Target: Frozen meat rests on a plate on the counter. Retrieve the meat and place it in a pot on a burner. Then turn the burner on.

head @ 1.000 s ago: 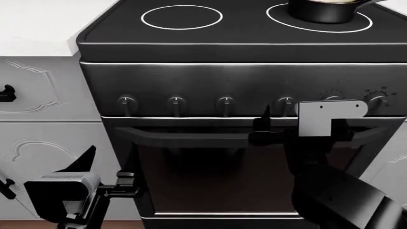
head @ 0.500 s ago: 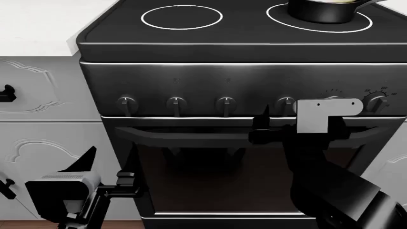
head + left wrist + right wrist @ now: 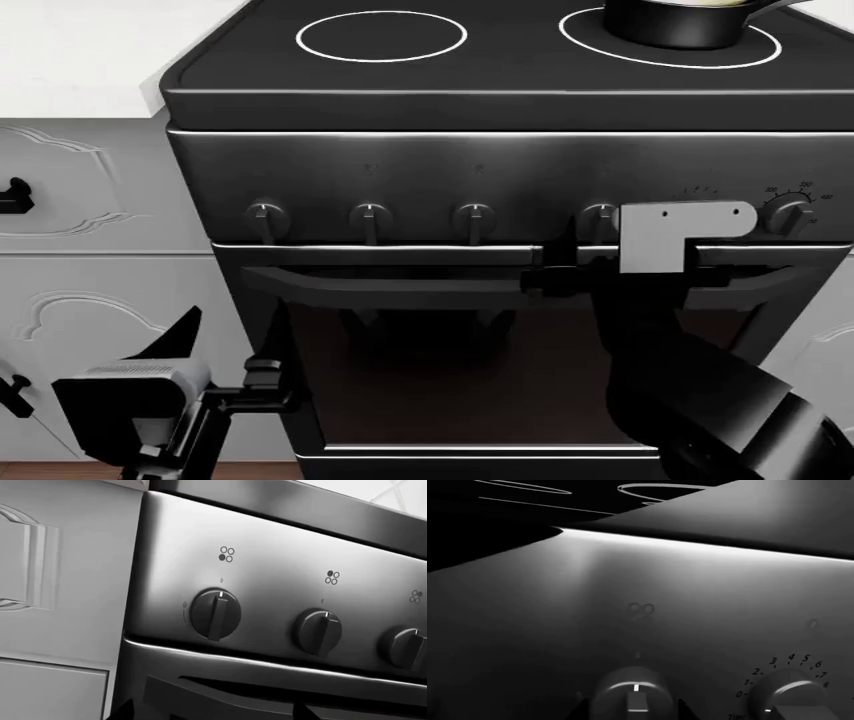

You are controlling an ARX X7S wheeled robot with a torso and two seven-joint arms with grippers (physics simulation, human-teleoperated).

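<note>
The black pot [image 3: 678,24] stands on the widest burner ring [image 3: 587,48] at the stove's front right. A pale sliver of the meat [image 3: 707,3] shows inside it at the picture's top edge. The plate is out of view. The white counter [image 3: 80,50] lies left of the stove. My right gripper [image 3: 558,262] is at the fourth knob [image 3: 601,218] on the front panel. In the right wrist view my right gripper [image 3: 632,713] is open, with a dark fingertip [image 3: 582,711] on each side of that knob [image 3: 635,692]. My left gripper [image 3: 224,360] hangs low and open in front of the cabinet left of the oven, empty.
Three more knobs [image 3: 370,217] line the panel to the left, and they also show in the left wrist view [image 3: 215,614]. A numbered timer dial [image 3: 790,695] sits right of the fourth knob. A smaller ring [image 3: 380,36] is at the stove's left. White cabinet doors [image 3: 80,190] flank the oven.
My right gripper has crept slightly left and up toward the fourth knob. The left arm, pot and meat have not moved.
</note>
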